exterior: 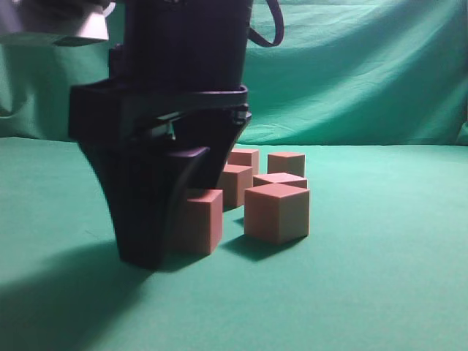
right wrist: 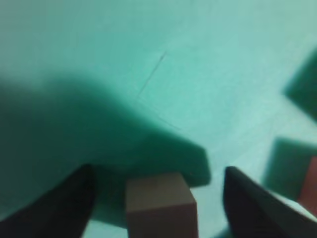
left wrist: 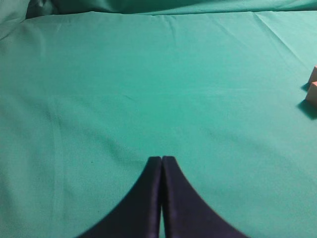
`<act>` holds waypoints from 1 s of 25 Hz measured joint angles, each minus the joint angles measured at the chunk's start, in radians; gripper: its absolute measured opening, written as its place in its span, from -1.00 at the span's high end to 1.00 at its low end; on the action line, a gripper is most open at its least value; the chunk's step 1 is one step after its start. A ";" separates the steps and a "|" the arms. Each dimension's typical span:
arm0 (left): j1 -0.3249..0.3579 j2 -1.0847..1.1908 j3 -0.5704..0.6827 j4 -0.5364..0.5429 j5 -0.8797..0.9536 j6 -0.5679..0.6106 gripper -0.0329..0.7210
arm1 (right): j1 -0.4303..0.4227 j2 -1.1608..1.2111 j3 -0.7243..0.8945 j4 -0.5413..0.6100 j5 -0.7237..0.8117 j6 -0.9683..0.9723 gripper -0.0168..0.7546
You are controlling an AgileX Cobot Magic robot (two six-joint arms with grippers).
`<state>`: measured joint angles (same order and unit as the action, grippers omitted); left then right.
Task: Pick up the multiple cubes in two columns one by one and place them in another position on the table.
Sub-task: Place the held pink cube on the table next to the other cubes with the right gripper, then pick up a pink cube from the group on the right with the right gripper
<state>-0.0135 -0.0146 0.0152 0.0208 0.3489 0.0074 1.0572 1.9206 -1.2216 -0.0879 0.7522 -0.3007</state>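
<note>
Before you, six cubes [exterior: 276, 212] mid-frame on one green table [exterior: 380, 292], plus one gripper [exterior: 150, 219] at left.

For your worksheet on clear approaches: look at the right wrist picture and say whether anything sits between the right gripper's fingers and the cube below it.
Nothing visible does. The right gripper is open, its fingers straddling one cube with bare gaps of green table either side. A neighbouring cube sits outside the right finger.

No legible text, labels, nos. or signs in any view.
</note>
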 joint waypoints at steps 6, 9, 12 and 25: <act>0.000 0.000 0.000 0.000 0.000 0.000 0.91 | 0.000 -0.070 0.000 -0.007 0.037 0.000 -0.71; 0.000 0.000 0.000 0.000 0.000 0.000 0.91 | -0.002 -0.176 0.000 -0.016 0.070 0.000 -0.78; 0.000 0.000 0.000 0.000 0.000 0.000 0.91 | -0.002 -0.283 0.000 -0.020 0.105 0.019 -0.78; 0.000 0.000 0.000 0.000 0.000 0.000 0.91 | -0.165 -0.605 0.000 -0.348 0.354 0.468 -0.54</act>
<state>-0.0135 -0.0146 0.0152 0.0208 0.3489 0.0074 0.8926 1.3154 -1.2216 -0.4360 1.1066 0.1673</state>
